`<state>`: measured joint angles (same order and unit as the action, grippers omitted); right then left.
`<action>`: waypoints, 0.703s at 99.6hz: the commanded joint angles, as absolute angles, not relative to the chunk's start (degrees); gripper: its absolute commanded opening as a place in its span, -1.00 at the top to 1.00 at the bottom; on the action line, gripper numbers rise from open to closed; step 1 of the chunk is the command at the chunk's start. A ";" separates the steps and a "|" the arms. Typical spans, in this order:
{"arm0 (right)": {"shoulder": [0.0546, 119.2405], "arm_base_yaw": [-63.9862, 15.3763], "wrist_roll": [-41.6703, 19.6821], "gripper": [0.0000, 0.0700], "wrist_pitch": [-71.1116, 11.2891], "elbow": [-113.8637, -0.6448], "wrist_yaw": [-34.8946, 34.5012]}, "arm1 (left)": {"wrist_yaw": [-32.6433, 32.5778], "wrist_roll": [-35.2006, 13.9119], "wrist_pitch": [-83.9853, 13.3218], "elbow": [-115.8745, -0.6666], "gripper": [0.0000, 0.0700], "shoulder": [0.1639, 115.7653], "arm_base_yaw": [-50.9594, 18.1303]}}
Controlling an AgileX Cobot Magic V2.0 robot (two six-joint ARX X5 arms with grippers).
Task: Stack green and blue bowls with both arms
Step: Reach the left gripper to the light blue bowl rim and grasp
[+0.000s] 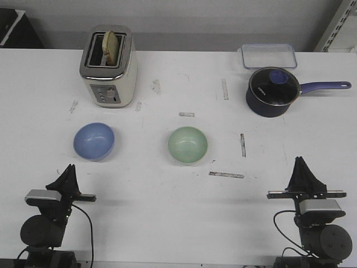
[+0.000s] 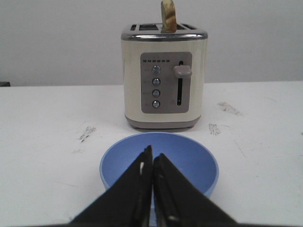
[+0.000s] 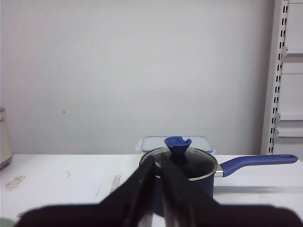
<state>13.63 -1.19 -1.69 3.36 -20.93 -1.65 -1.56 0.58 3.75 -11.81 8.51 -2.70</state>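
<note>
The blue bowl (image 1: 93, 140) sits upright on the white table at the left, and the green bowl (image 1: 188, 144) sits apart from it near the middle. My left gripper (image 1: 69, 168) is shut and empty near the front edge, just short of the blue bowl. In the left wrist view the blue bowl (image 2: 189, 156) lies right behind the closed tips of the left gripper (image 2: 152, 155). My right gripper (image 1: 301, 162) is shut at the front right, well to the right of the green bowl. In the right wrist view the right gripper (image 3: 158, 161) holds nothing.
A cream toaster (image 1: 109, 66) with a slice of bread in it stands at the back left. A dark navy saucepan (image 1: 271, 92) with a glass lid stands at the back right. Behind it lies a clear plastic container (image 1: 268, 55). Tape marks dot the table (image 1: 167, 206).
</note>
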 commanded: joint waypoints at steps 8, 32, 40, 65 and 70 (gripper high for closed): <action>13.50 -1.32 -1.43 0.96 4.01 -21.17 -1.54 | -1.76 1.15 3.99 -15.75 0.99 13.61 -2.63; 13.50 -1.32 -1.43 0.96 3.99 -21.17 -1.54 | -1.74 0.99 0.47 -22.87 0.99 25.80 -2.63; 13.50 -1.32 -1.41 0.96 4.01 -21.17 -1.54 | -1.74 1.02 -2.15 -25.89 0.99 30.13 -2.66; 13.50 -1.32 -1.41 0.96 4.01 -21.17 -1.54 | -1.58 -3.95 -6.81 -33.71 0.99 41.23 -2.46; 13.50 -1.32 -1.41 0.96 3.99 -21.17 -1.54 | -1.52 -5.28 -10.15 -36.67 0.99 43.55 -2.48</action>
<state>13.63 -1.19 -1.69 3.36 -20.93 -1.65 -1.54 -2.04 -8.01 -32.67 41.17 -2.55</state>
